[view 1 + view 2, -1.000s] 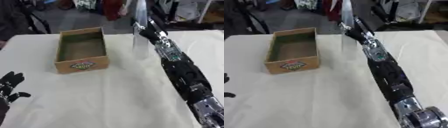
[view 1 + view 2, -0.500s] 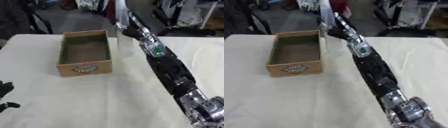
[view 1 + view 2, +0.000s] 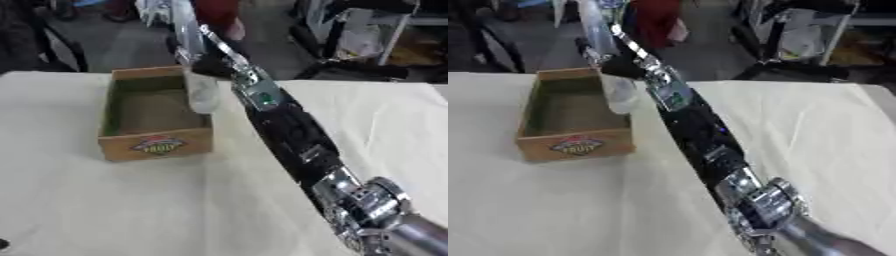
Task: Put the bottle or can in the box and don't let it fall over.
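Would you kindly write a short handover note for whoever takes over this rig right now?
Right hand: curled round the tall clear plastic bottle, holding it tilted over the right side of the open brown cardboard box with the fruit label.
Left hand: not in view.
Box: on the cream tablecloth, nothing else visible inside it.
Done: bottle picked up and carried to the box.
Left: I cannot tell whether its base touches the box floor yet. Lower it until it stands, open the hand gently, and withdraw without tipping it.
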Robot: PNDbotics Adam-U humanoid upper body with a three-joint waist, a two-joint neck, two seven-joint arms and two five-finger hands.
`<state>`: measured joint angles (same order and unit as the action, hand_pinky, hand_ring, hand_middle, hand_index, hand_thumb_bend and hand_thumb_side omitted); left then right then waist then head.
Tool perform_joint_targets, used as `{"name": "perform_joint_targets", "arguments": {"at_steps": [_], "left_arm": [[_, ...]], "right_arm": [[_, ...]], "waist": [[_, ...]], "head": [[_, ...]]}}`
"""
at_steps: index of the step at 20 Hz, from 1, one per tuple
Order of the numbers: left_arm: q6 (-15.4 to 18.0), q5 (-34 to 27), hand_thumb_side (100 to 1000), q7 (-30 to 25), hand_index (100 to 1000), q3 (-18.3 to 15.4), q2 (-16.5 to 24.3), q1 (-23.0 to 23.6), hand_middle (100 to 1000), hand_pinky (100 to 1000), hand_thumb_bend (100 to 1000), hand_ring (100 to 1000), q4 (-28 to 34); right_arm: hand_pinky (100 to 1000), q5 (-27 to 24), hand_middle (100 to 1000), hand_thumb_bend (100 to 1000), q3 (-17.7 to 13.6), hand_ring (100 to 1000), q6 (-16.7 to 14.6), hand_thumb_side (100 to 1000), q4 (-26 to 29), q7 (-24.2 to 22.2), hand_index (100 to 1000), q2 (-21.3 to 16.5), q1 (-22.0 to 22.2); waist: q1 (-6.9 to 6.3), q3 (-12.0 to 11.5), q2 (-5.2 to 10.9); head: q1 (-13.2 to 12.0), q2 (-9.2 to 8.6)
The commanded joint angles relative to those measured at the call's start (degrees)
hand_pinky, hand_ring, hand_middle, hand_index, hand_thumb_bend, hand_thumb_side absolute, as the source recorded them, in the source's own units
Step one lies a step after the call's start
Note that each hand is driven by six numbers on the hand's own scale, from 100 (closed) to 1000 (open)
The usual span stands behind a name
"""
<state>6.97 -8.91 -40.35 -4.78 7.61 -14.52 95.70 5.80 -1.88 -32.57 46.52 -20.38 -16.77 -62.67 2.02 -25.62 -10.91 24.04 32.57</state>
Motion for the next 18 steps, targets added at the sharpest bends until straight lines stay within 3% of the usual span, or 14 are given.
{"name": "perform_joint_targets", "arguments": {"at_steps": [1,2,3,5,7,12,15,18], "left_arm": [[0.0,0.2,950,-0.5,1000,0.2,0.9,-0.9,921,654,181,1000,0.6],[-0.1,0.2,949,-0.5,1000,0.2,0.9,-1.0,921,654,181,1000,0.5],[-0.1,0.2,949,-0.5,1000,0.2,0.9,-1.0,921,655,181,1000,0.6],[-0.1,0.2,949,-0.5,1000,0.2,0.8,-1.1,921,655,181,1000,0.6],[-0.1,0.2,949,-0.5,1000,0.2,0.9,-1.1,922,655,181,1000,0.7],[-0.1,0.5,952,-0.5,1000,0.1,0.9,-1.0,922,655,181,1000,0.6],[0.0,0.5,952,-0.4,1000,0.1,1.0,-0.9,922,655,180,1000,0.6],[0.1,0.6,952,-0.3,1000,-0.1,1.0,-0.7,922,655,181,1000,0.6]], "right_arm": [[609,1.9,691,100,-0.2,750,-1.0,470,-0.1,-2.6,621,-0.3,-1.0],[654,3.4,750,100,-0.1,800,-1.8,470,-0.2,-3.9,684,-0.3,-0.8],[750,5.0,853,100,-0.1,905,-2.6,440,-0.4,-4.9,830,-0.4,-0.7],[866,9.2,947,100,-0.3,998,-3.7,388,-0.8,-6.2,938,-0.6,-0.5],[967,13.9,1000,100,-0.5,1000,-4.6,421,-1.0,-6.7,1000,-0.8,-0.3],[1000,24.4,1000,100,-1.1,1000,-6.4,566,-1.3,-6.9,1000,-1.1,0.1],[1000,26.3,1000,100,-1.7,1000,-6.6,548,-1.3,-5.0,1000,-1.2,0.3],[998,24.3,1000,100,-2.3,1000,-6.5,498,-0.8,-2.9,1000,-1.6,0.3]], "waist": [[-0.21,-0.2,0.52],[-0.17,-0.2,0.46],[-0.13,-0.2,0.42],[-0.08,-0.1,0.34],[-0.06,-0.1,0.33],[-0.06,0.4,0.25],[-0.14,0.6,0.25],[-0.24,1.2,0.35]], "head": [[0.6,-1.24],[0.5,-1.43],[0.5,-1.51],[0.3,-1.49],[0.3,-1.34],[0.4,-1.37],[0.3,-1.38],[0.0,-1.26]]}}
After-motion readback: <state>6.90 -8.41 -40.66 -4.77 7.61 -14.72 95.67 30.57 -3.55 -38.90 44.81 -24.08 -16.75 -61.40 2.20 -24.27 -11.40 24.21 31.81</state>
